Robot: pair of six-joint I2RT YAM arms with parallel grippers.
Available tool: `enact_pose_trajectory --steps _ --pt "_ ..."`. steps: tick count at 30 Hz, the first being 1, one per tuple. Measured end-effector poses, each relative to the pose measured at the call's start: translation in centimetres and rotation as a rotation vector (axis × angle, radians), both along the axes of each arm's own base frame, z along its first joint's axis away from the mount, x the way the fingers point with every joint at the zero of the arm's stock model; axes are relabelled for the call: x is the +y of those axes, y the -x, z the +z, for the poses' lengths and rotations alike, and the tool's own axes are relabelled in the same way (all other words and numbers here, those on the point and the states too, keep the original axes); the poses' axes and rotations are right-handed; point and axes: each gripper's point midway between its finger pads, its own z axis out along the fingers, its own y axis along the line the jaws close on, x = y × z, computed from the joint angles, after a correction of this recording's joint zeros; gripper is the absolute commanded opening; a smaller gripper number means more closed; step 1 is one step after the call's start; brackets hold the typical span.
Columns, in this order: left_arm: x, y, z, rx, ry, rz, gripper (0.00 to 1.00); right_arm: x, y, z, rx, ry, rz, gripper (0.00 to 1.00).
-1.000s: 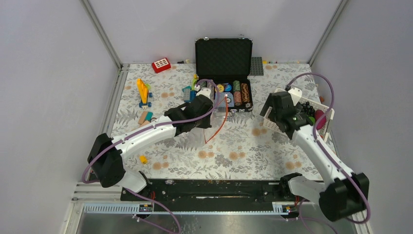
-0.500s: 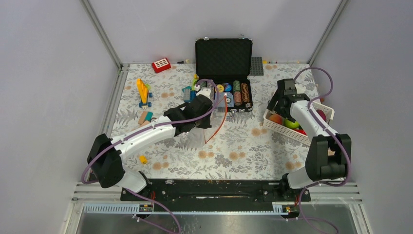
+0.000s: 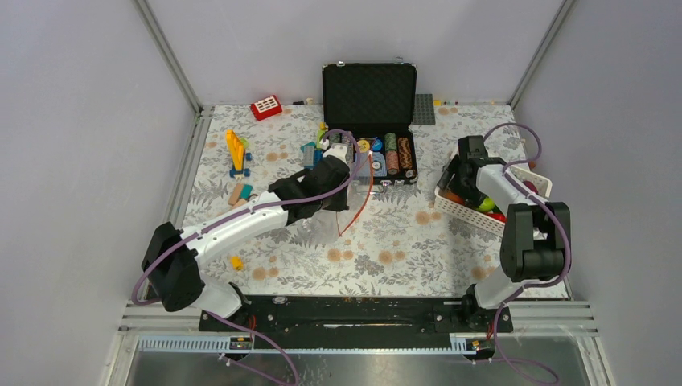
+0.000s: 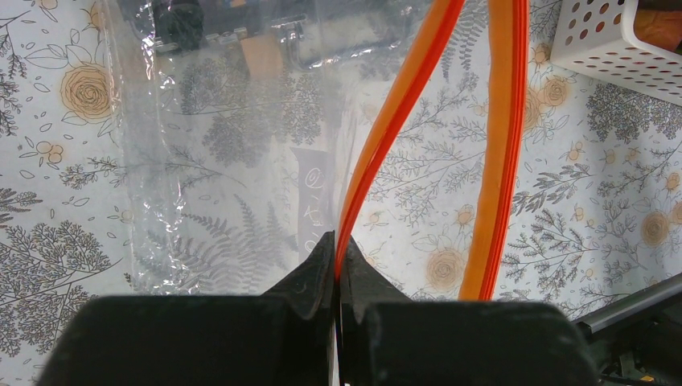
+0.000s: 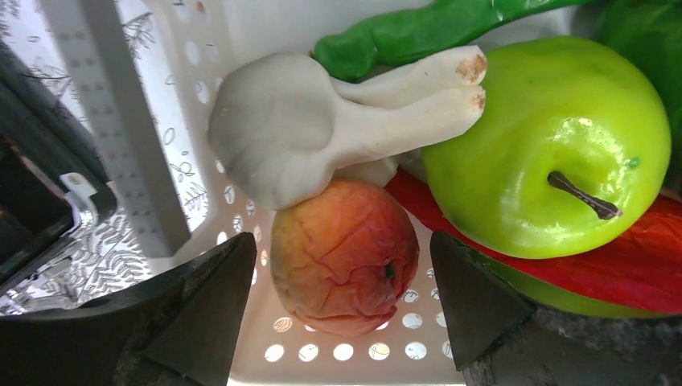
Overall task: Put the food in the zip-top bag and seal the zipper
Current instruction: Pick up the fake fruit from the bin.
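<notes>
Early going: the bag (image 4: 225, 161) sits empty mid-tabletop (image 4: 579, 201), left gripper (image 4: 336, 249) jaws pinched on its orange zipper (image 4: 386, 137). Right gripper (image 5: 339, 265) jaws are wide around a peach (image 5: 342, 241) in the basket (image 5: 354, 342). All loading and sealing remain.

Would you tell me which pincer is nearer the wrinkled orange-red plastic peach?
Right pincer: open, bracketing the peach. Left pincer: shut on the orange zipper strip, far off.
</notes>
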Motion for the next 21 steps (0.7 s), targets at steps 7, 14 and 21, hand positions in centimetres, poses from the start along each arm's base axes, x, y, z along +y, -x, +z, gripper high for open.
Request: enact_pose_trajectory --steps 7,14,21 --pt "0.0 0.0 0.0 0.001 0.001 0.000 0.00 -0.4 0.6 -1.9 0.053 -0.006 -0.026 0.84" --pt "-0.1 0.0 0.0 0.002 0.005 0.002 0.00 -0.3 0.4 -3.1 0.071 -0.017 -0.038 0.54" --pt "-0.2 0.0 0.1 0.007 0.016 0.011 0.00 -0.6 0.4 -1.5 0.008 -0.010 -0.054 0.38"
